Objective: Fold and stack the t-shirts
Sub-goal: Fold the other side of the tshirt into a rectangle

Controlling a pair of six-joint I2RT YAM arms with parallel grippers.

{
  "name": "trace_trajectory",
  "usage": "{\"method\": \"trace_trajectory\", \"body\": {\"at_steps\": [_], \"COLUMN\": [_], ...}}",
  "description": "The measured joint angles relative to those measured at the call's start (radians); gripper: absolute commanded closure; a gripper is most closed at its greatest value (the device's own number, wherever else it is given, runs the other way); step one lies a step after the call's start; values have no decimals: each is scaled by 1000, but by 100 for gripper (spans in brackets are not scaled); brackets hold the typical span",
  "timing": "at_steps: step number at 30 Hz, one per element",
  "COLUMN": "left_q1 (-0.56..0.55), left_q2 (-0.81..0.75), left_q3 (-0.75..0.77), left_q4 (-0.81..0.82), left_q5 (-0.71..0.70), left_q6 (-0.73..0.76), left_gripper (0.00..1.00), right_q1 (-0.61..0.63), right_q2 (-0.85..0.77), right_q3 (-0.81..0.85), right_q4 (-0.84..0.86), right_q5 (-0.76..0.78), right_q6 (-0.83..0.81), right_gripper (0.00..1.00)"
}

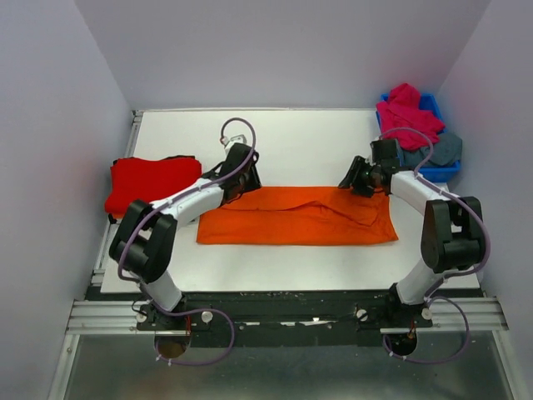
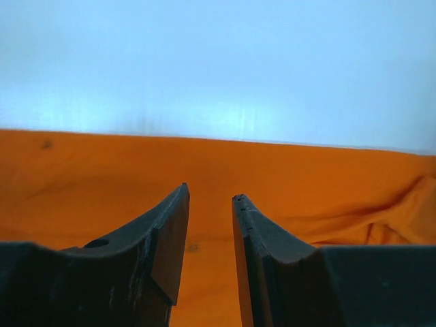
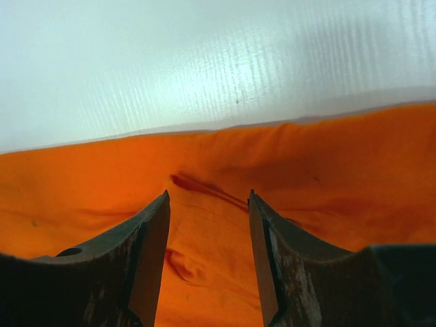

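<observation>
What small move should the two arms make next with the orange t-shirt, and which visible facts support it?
The orange t-shirt lies as a long strip; the left gripper and right gripper hover open by its far edge, holding nothing. The red t-shirt lies folded at the left. So probably: lift both and shift to one short end, to fold the strip across.

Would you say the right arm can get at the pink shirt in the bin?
Probably yes. The pink shirt lies uncovered on top in the bin, close beside the right gripper, which is open and empty over the orange shirt. Only its cable loops nearby.
</observation>
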Motion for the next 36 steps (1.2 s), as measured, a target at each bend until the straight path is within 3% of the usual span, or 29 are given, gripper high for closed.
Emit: {"method": "trace_trajectory", "body": {"at_steps": [13,21,26,30,33,36], "left_q1": [-137,-145,-150,-162,-172,-185], "left_q2": [457,557,557,557,557,555], "left_q3": [450,506,506,506,512,516], "left_q4": [6,10,42,69,75,82], "left_q5": [240,384,430,464,473,473], "left_q6": [-23,-27,-24,-12,2,20], "left_gripper": [55,55,56,56,56,56], "right_q1": [6,13,14,14,14,12], "right_q2": [70,-77,-164,-174,-173,-149], "right_q3": [2,-148,-144,-107,-85,-49], "right_q4": [26,24,-8,-32,-48,-62], "right_q5": [-162,-262,-249,-173,-101,-43], "right_q6": [-3,-3,-12,-14,-16,-14], "right_gripper": [41,41,43,55,74,99]}}
